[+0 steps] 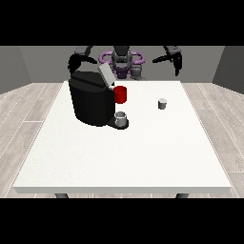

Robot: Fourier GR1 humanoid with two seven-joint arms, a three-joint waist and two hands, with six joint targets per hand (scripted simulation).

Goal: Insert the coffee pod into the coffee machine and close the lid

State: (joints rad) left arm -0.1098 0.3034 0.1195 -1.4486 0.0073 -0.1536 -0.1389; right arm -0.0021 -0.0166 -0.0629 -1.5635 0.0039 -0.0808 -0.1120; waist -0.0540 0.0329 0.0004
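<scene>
No lettering, brand mark, number or sign can be read anywhere in the front view. The black coffee machine [90,102] carries no legible label on its body or on its raised lid, the small grey coffee pod [162,104] bears no readable print, and the white tabletop [124,157] shows no markings.
</scene>
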